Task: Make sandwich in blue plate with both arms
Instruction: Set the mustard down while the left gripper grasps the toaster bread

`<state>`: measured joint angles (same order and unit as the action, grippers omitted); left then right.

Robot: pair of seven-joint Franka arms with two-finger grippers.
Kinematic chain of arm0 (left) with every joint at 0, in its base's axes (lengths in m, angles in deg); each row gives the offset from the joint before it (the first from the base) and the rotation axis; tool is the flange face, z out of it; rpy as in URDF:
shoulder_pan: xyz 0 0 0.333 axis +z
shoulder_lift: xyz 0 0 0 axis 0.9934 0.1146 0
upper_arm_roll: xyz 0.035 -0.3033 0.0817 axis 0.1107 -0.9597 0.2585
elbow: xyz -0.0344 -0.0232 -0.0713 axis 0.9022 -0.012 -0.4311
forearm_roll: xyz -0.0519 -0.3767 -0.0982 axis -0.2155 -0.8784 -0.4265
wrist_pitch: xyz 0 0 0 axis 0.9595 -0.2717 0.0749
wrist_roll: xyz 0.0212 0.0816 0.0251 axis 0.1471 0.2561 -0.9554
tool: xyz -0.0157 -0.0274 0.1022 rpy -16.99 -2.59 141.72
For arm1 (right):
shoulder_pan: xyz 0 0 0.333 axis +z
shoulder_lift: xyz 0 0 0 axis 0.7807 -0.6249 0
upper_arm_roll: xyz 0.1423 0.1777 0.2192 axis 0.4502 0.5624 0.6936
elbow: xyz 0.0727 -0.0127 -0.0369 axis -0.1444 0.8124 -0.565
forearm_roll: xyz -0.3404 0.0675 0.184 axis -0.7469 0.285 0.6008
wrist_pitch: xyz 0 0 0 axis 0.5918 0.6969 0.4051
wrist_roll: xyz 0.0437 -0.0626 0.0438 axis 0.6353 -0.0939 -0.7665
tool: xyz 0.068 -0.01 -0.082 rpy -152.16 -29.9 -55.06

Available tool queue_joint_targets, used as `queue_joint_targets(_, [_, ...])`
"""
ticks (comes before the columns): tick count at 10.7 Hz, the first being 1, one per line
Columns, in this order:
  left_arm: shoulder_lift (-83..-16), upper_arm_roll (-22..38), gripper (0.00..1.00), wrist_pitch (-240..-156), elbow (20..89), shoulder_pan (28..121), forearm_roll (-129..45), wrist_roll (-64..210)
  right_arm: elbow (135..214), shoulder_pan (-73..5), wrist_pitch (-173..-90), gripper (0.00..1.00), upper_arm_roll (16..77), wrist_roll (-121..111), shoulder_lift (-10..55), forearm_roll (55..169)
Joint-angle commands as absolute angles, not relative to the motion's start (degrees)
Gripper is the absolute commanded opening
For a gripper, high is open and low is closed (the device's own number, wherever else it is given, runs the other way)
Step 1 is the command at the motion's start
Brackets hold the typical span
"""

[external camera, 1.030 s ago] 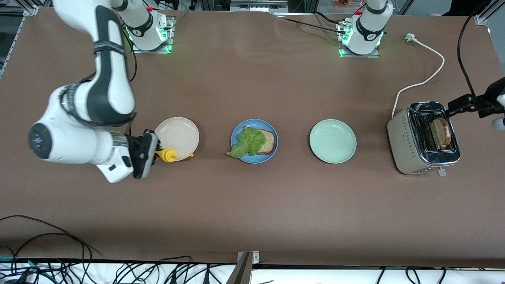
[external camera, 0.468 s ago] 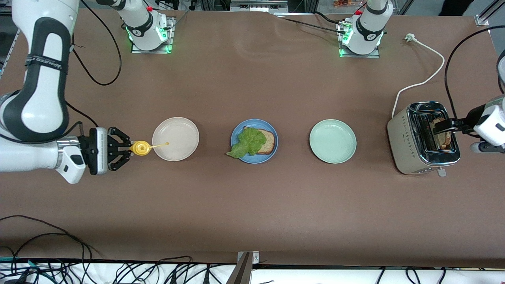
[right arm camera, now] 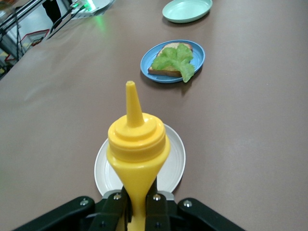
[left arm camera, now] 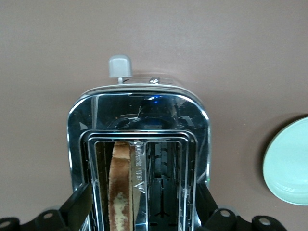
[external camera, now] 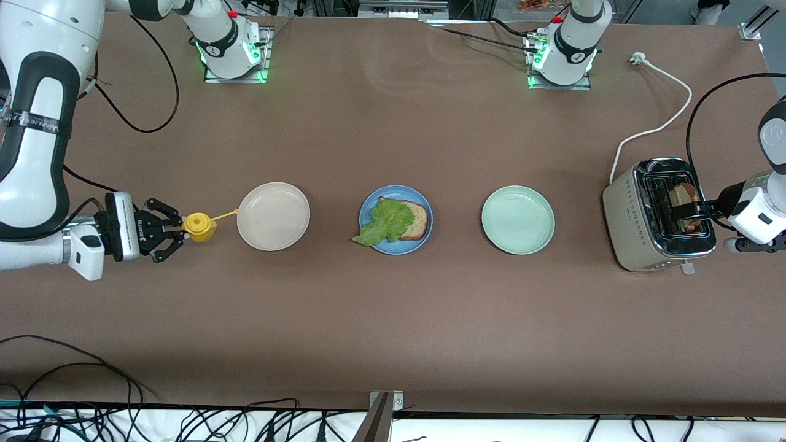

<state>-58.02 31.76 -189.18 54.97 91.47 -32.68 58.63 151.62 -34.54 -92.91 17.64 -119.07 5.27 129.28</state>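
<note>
In the middle of the front view sits the blue plate, with one slice of brown bread lying flat on it and a ruffled lettuce leaf draped over the slice, its tip hanging past the rim on the side nearer the right arm. A beige-white plate lies toward the right arm's end of the table and a pale green plate toward the left arm's end, both in line with the blue one. At the left edge of the frame the right gripper is clamped tight on a yellow squeeze bottle, held at a tilt with the nozzle pointing up and toward the beige-white plate and just short of its rim. At the right edge stands a toaster, its white cord running toward the top of the frame. A second slice of bread stands upright in one slot. The left gripper is over the toaster, its fingers spread wide on either side of the slots, not gripping the slice.
</note>
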Motion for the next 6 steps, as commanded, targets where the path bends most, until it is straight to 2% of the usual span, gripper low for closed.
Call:
queue_joint_targets(1, [-57.79, 31.87, 0.91, -190.93, 56.3, 92.73, -29.53, 57.03, 154.19, -38.65, -90.96, 0.13, 18.78, -133.34, 2.59, 132.01])
queue_joint_targets(2, [-57.79, 32.22, 0.87, -190.93, 56.83, 92.73, -29.61, 55.63, 154.64, -40.41, -88.95, 0.13, 19.3, -136.34, 1.1, 133.24])
queue_joint_targets(3, [-57.88, 32.48, 0.68, -190.84, 57.27, 92.73, -29.61, 55.18, 154.73, -41.99, -88.15, 0.13, 19.57, -138.64, -0.31, 133.6])
queue_joint_targets(5, [-58.23, 32.48, 0.38, -190.66, 57.28, 92.73, -29.53, 55.18, 154.73, -43.85, -85.96, 0.13, 19.57, -143.03, -3.55, 135.52])
queue_joint_targets(6, [-58.32, 32.48, 0.18, -190.66, 57.28, 92.73, -29.53, 54.92, 154.73, -44.81, -84.9, 0.13, 19.57, -144.79, -5.4, 136.58])
